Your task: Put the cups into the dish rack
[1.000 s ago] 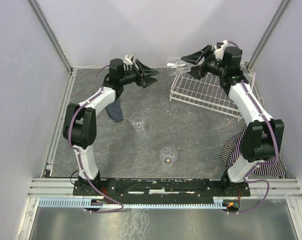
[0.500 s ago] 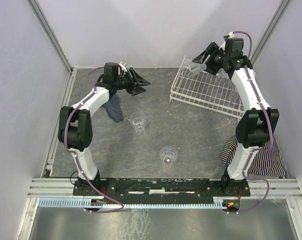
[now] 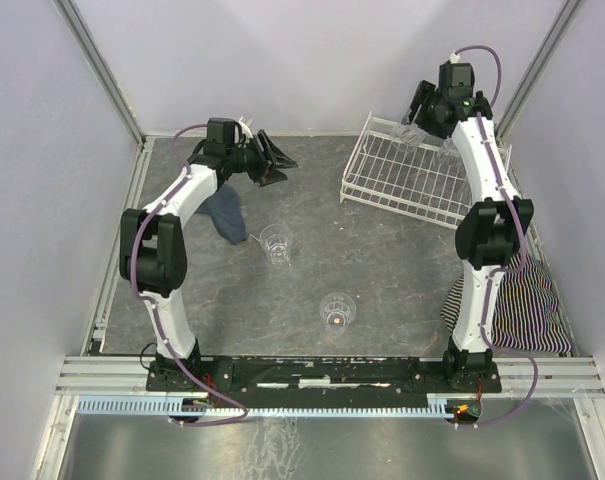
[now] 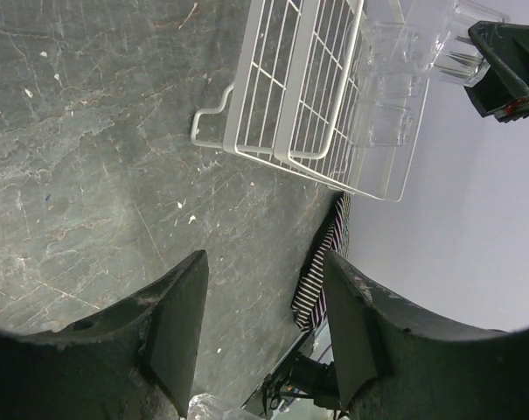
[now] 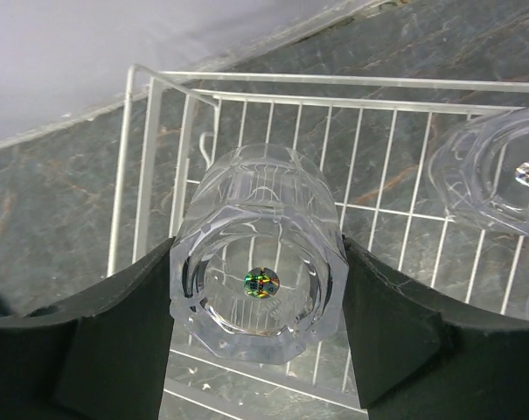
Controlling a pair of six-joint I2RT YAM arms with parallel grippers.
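My right gripper is shut on a clear ribbed cup and holds it base-up over the far left corner of the white wire dish rack. In the right wrist view the fingers press both sides of this cup above the rack wires. Another clear cup stands base-up in the rack to its right. Two more cups stand on the table, one left of centre and one nearer the front. My left gripper is open and empty at the far left, pointing toward the rack.
A dark blue cloth lies under the left arm. A striped cloth is draped at the right front, by the right arm's base. Walls stand close behind the rack. Grey table lies between the two loose cups and the rack.
My right gripper has carried the cup from left of the rack to above its far left corner and turned it base-up. My left arm has drawn back slightly to the left.
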